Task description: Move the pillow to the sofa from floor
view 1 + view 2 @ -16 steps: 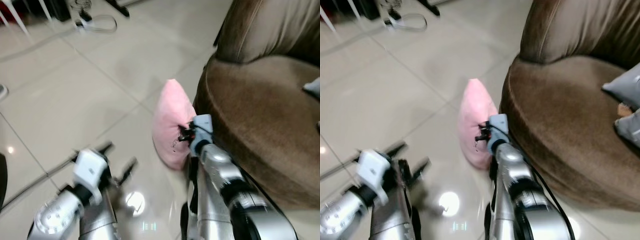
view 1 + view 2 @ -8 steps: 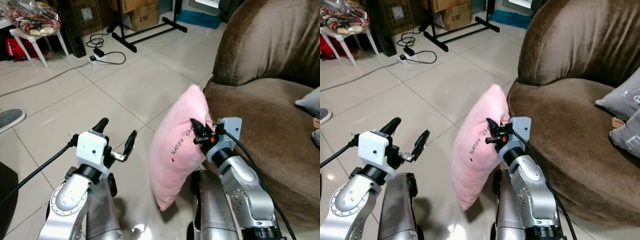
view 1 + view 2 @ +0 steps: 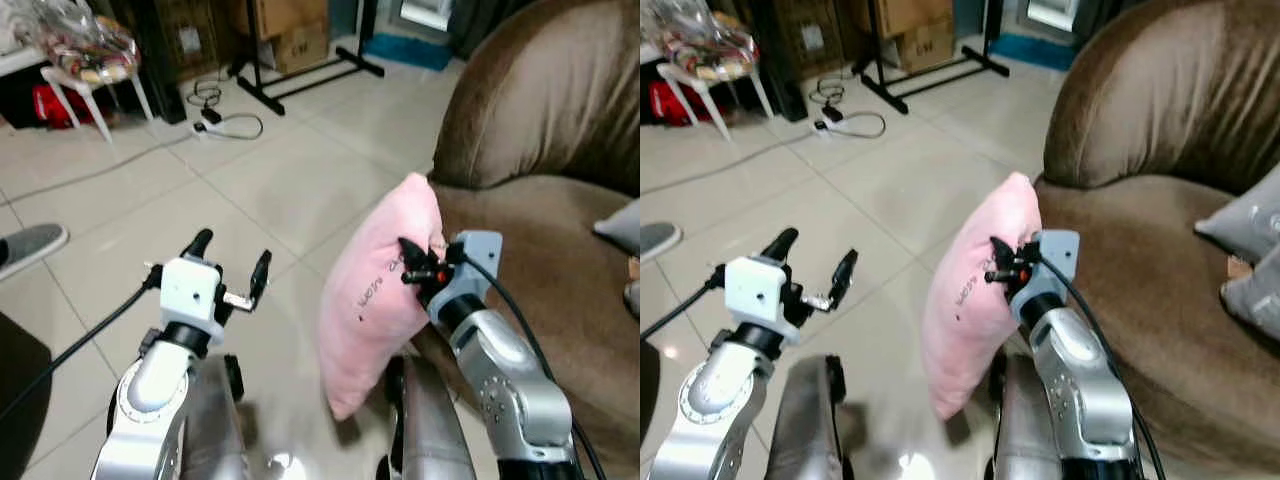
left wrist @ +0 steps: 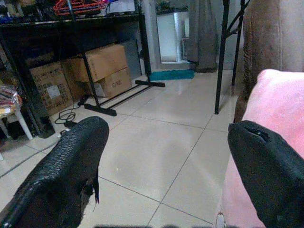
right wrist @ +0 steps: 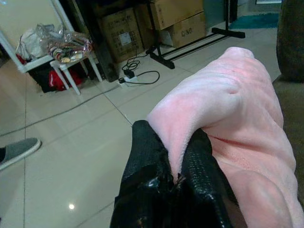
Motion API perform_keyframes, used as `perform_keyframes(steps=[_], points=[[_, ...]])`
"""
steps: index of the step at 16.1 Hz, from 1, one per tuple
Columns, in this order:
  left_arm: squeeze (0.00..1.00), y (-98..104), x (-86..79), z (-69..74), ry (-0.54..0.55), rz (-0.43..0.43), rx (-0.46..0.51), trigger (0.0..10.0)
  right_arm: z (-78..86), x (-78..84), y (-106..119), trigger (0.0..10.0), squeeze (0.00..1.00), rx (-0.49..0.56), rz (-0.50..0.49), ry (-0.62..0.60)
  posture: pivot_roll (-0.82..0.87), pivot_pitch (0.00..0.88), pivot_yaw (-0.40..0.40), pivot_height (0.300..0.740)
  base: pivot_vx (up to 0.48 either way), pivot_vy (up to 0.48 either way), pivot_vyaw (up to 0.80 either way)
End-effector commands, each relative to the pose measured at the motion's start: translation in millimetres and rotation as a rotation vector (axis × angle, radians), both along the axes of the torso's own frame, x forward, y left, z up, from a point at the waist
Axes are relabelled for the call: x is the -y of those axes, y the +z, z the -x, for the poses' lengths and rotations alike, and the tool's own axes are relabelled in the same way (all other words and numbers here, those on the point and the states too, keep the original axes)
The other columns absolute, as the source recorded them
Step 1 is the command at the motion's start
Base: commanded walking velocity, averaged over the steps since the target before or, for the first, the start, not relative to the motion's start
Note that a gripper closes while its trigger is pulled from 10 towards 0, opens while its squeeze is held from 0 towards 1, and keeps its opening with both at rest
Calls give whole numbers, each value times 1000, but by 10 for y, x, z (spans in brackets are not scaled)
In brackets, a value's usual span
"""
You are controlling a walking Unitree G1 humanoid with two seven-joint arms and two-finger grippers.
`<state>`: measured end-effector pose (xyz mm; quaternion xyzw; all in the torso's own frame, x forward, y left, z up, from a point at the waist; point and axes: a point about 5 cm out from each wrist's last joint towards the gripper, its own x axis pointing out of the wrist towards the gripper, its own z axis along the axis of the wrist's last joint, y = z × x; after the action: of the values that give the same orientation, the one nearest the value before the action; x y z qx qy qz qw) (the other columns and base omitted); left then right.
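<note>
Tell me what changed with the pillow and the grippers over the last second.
The right gripper, shut on the pink pillow, lifted it: a second ago the pillow sat on the tiled floor against the brown sofa; now it hangs off the floor beside the seat edge. The camera also rose and tilted, so the room shifted in view. The left gripper stayed open and empty, and the right gripper's pinch on the pillow held.

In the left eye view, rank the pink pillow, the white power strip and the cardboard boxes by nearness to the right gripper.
1. Pink pillow: pinched in the right gripper, hanging beside the brown sofa.
2. White power strip: on the tile floor, ahead and to the left.
3. Cardboard boxes: beyond the strip, at the room's far side.
</note>
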<state>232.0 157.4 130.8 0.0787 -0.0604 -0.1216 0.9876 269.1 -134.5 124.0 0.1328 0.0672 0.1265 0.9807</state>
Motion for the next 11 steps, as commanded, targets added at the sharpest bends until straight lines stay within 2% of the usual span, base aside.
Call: perform_keyframes(steps=[1,11], points=[[0,-29,9,20,-7,-7,-7,10000,-9,29,127,10000,0,46,-22,-20,-23,0,-23,559,0,0,0],[0,-54,-9,-5,-10,-12,-22,10000,-27,70,103,10000,0,27,-27,-50,-19,0,-18,659,0,0,0]])
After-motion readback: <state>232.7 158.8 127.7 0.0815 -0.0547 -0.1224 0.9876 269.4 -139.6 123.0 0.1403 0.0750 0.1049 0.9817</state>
